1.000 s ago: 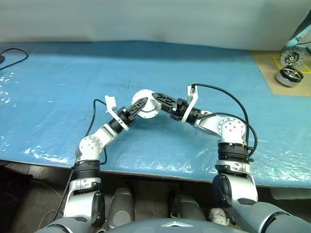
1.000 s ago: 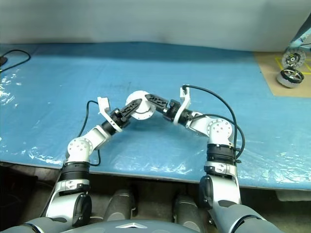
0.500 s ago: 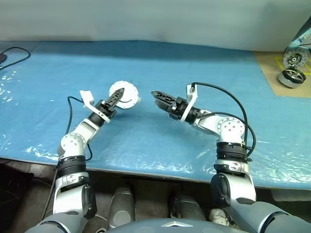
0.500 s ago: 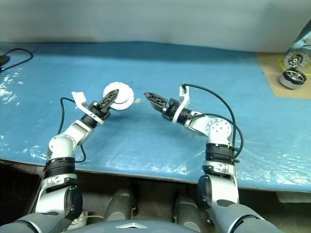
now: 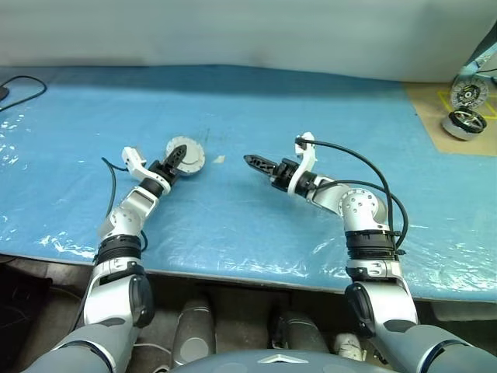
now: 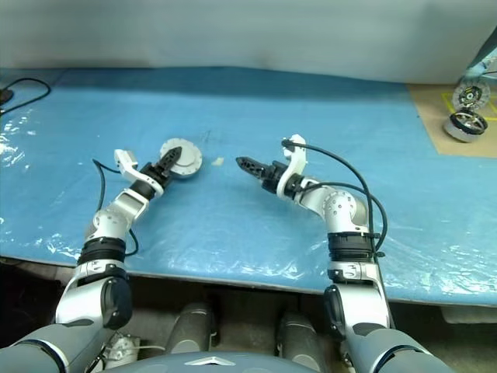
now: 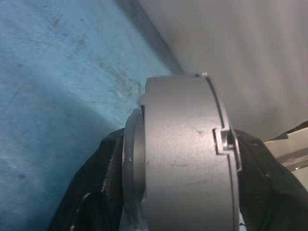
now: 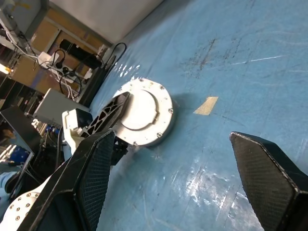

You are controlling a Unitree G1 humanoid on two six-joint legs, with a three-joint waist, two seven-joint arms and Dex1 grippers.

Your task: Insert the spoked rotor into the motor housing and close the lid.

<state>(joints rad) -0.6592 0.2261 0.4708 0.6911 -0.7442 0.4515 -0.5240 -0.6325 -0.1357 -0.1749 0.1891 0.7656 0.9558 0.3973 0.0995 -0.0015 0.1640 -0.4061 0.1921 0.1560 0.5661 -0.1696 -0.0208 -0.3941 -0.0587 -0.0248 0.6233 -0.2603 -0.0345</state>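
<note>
place: workshop | evidence: blue-sheeted bench (image 5: 311, 109); spare motors (image 5: 464, 123); cabling (image 8: 82, 60)

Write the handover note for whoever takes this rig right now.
Left gripper: fingers either side of the motor housing, above the blue table; whether it still grips, I cannot tell.
Right gripper: open, empty, apart from the housing.
Housing looks closed, lid on its face.
Rotor presumably inside.
Left: confirm the lid is seated, release the housing and withdraw.
</note>
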